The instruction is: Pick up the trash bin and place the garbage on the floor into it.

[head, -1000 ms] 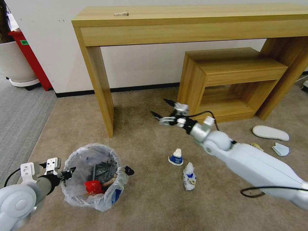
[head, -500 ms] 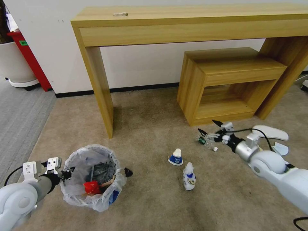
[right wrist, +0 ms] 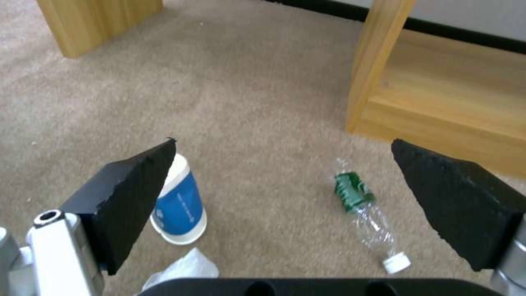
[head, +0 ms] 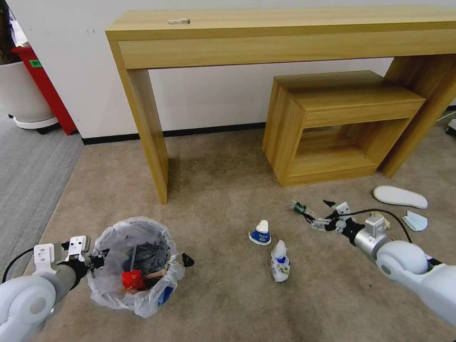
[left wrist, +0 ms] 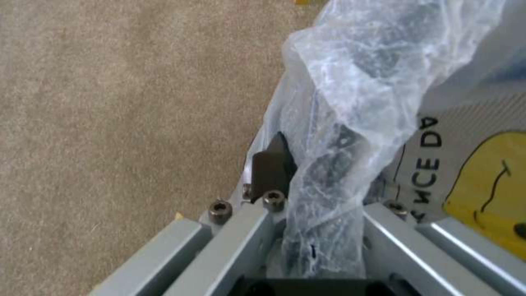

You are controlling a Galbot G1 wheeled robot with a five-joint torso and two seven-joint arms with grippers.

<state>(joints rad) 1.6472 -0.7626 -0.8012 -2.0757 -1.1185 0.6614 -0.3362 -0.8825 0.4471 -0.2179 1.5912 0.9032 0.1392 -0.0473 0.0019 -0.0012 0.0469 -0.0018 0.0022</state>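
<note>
The trash bin [head: 142, 299], lined with a crinkled clear bag, hangs low at the left over the floor [head: 213, 199]; a red scrap [head: 129, 279] lies inside. My left gripper [head: 95, 261] is shut on its rim and bag, and one finger [left wrist: 271, 168] presses the plastic [left wrist: 351, 135]. My right gripper [head: 319, 212] [right wrist: 284, 144] is open, low over the carpet, just short of a small clear bottle [head: 301, 209] [right wrist: 367, 213] with a green label. A blue-white paper cup [head: 260, 233] [right wrist: 178, 201] and a crumpled white wrapper [head: 280, 261] lie between bin and bottle.
A white slipper [head: 400, 196] and a light folded piece [head: 414, 221] lie right of my right arm. The long wooden table's leg [head: 147, 133] stands behind the bin. A low wooden side table [head: 332, 118] is close behind the bottle. Grey ribbed carpet [head: 28, 171] runs along the left.
My right arm swung from in front of the side table back to the right and down, ending low beside the bottle. The bin in my left gripper shifted slightly nearer.
</note>
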